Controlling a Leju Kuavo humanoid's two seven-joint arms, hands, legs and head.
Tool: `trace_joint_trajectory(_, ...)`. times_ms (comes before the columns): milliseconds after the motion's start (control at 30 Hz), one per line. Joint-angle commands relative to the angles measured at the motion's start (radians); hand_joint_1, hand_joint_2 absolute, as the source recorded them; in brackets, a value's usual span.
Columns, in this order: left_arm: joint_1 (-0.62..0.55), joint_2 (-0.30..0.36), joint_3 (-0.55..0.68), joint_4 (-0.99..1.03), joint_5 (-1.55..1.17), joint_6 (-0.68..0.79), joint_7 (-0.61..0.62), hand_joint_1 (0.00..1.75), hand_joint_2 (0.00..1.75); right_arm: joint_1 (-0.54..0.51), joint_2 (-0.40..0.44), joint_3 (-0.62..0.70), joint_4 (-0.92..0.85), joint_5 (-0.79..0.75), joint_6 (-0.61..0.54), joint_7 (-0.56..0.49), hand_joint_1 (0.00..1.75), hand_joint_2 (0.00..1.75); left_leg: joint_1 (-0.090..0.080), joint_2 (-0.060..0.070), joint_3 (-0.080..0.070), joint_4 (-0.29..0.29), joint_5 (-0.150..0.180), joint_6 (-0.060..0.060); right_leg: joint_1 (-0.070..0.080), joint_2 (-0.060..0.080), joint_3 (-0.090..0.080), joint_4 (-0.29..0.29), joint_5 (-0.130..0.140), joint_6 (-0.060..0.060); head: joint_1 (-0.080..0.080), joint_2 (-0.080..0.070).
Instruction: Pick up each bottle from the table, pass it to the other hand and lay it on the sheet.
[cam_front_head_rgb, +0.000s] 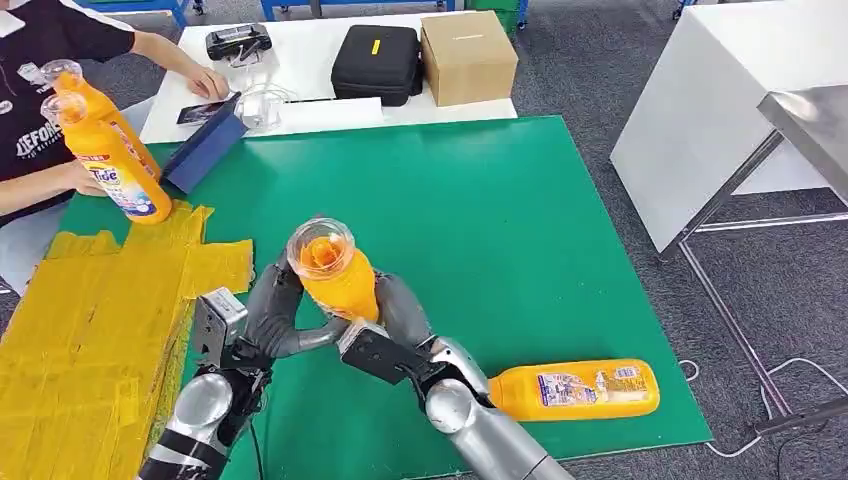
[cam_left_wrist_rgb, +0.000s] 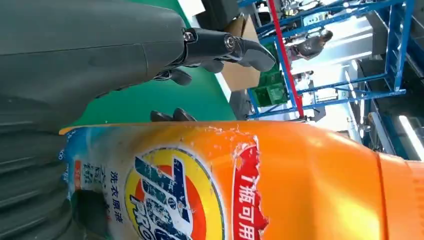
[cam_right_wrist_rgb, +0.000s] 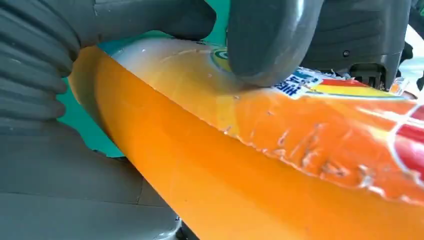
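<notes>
An orange detergent bottle (cam_front_head_rgb: 335, 272) stands upright in the air over the green mat (cam_front_head_rgb: 500, 200), between my two hands. My right hand (cam_front_head_rgb: 395, 322) grips its lower body, and its thumb (cam_right_wrist_rgb: 270, 40) presses on the label (cam_right_wrist_rgb: 345, 90). My left hand (cam_front_head_rgb: 262, 318) cups the bottle (cam_left_wrist_rgb: 260, 185) from the other side with the palm against it, and its thumb (cam_left_wrist_rgb: 225, 47) lies against it. A second orange bottle (cam_front_head_rgb: 576, 389) lies on its side near the mat's front right corner. The yellow sheet (cam_front_head_rgb: 90, 320) covers the table's left side.
A person at the far left holds two more orange bottles (cam_front_head_rgb: 105, 150) upright at the sheet's far end. Behind the mat stand a blue box (cam_front_head_rgb: 205, 145), a black case (cam_front_head_rgb: 376, 62) and a cardboard box (cam_front_head_rgb: 467, 55). A white table (cam_front_head_rgb: 720, 110) is on the right.
</notes>
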Motion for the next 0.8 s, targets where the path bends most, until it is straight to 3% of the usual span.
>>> trace_joint_trajectory(33, -0.046, -0.003, -0.039, 0.053, 0.012, -0.003, 0.008, 0.0, 1.75, -0.019, 0.0, 0.081, 0.057, 0.007, 0.012, -0.005, 1.75, 1.75, 0.001, -0.002, 0.003, 0.0, -0.001, -0.001, 0.001, -0.001, 0.003, -0.001, -0.001, -0.001, 0.0, 0.0)
trace_joint_trajectory(100, -0.044, -0.002, -0.042, 0.049, 0.015, -0.005, 0.008, 0.0, 1.75, -0.021, 0.0, 0.082, 0.059, 0.006, 0.013, -0.005, 1.75, 1.75, 0.002, -0.002, 0.003, 0.0, -0.001, -0.001, 0.001, -0.001, 0.004, -0.001, -0.001, -0.002, 0.0, 0.0)
trace_joint_trajectory(133, -0.041, -0.003, -0.043, 0.043, 0.02, -0.006, 0.006, 0.47, 1.75, -0.022, 0.0, 0.082, 0.061, 0.006, 0.014, -0.004, 1.75, 1.75, 0.002, -0.002, 0.005, 0.0, -0.002, -0.002, 0.002, -0.001, 0.006, -0.001, -0.002, -0.002, 0.0, 0.0)
trace_joint_trajectory(167, -0.039, -0.003, -0.044, 0.037, 0.024, -0.007, 0.005, 1.57, 1.75, -0.024, 0.001, 0.084, 0.064, 0.005, 0.016, -0.004, 1.75, 1.75, 0.002, -0.002, 0.003, 0.0, -0.001, -0.001, 0.002, -0.001, 0.004, -0.001, -0.001, -0.002, 0.0, 0.0)
trace_joint_trajectory(200, -0.039, -0.003, -0.044, 0.035, 0.026, -0.007, 0.004, 1.75, 1.75, -0.025, 0.001, 0.085, 0.065, 0.005, 0.017, -0.004, 1.75, 1.75, 0.002, -0.002, 0.004, 0.001, -0.002, -0.001, 0.002, -0.001, 0.005, -0.001, -0.002, -0.002, 0.0, 0.0)
trace_joint_trajectory(800, -0.041, -0.005, -0.037, 0.049, 0.046, -0.002, 0.002, 1.75, 1.75, -0.033, 0.005, 0.092, 0.086, 0.001, 0.016, 0.007, 1.75, 1.75, 0.002, -0.002, 0.003, 0.001, -0.001, -0.001, 0.002, -0.001, 0.004, 0.0, -0.001, -0.002, 0.0, 0.0)
